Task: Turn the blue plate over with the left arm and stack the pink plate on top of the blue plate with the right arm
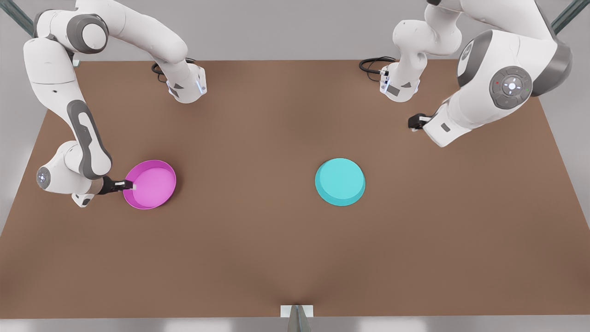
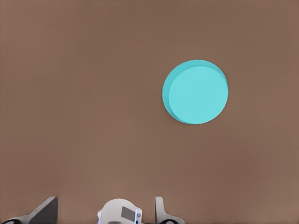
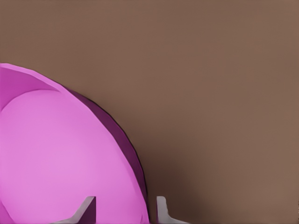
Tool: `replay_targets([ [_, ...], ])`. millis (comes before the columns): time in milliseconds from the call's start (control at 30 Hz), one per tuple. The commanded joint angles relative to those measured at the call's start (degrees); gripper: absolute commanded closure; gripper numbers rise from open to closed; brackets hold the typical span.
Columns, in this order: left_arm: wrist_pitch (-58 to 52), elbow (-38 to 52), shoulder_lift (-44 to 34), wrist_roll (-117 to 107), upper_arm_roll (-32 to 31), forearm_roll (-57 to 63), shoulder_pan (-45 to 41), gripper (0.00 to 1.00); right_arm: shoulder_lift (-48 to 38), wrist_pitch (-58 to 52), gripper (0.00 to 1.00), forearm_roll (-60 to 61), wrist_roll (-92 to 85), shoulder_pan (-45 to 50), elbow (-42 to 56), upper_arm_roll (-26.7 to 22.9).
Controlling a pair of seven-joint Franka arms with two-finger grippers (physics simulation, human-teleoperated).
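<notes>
The pink plate (image 1: 152, 184) lies right way up at the front view's left, its lighter inside (image 3: 60, 158) facing up. My right gripper (image 1: 130, 185) (image 3: 125, 210) is low at its rim, open, one finger inside the wall and one outside, with a gap on the inner side. The blue plate (image 1: 340, 180) (image 2: 196, 92) lies base up on the table toward the front view's right. My left gripper (image 1: 413, 122) (image 2: 103, 212) hangs open and holds nothing, high above the table and well away from the blue plate.
The brown table (image 1: 258, 249) stretches wide between and in front of the two plates. Both arm bases (image 1: 186, 85) (image 1: 398, 85) with black cables stand at the far edge. A small grey post (image 1: 297, 318) sits at the near edge.
</notes>
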Motion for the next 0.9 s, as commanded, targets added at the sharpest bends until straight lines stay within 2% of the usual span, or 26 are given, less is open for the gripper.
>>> replay_targets([
  [0,0.0,0.0,0.0,0.0,0.0,0.1,0.0,0.00,0.0,0.0,0.53,0.0,0.0,0.0,0.0,0.0],
  [400,-0.1,0.0,-0.1,0.1,0.0,0.1,0.3,0.00,0.7,0.9,0.53,-1.7,-0.2,-0.1,-0.1,0.0],
  [500,0.0,0.0,0.0,0.0,0.0,0.1,0.2,0.00,0.7,1.0,0.59,-1.7,-0.2,0.0,-0.1,0.0],
  [600,0.1,0.0,0.1,0.0,0.0,0.1,0.2,0.00,0.7,1.0,0.76,-1.7,-0.2,0.0,-0.1,0.0],
  [633,0.2,0.0,0.1,0.0,0.0,0.1,0.2,0.00,0.7,1.0,0.79,-1.7,0.0,0.0,-0.1,0.0],
  [867,0.3,0.1,0.1,-0.1,0.1,0.1,0.2,0.00,0.7,1.7,0.79,-2.0,0.0,0.1,-0.6,0.1],
])
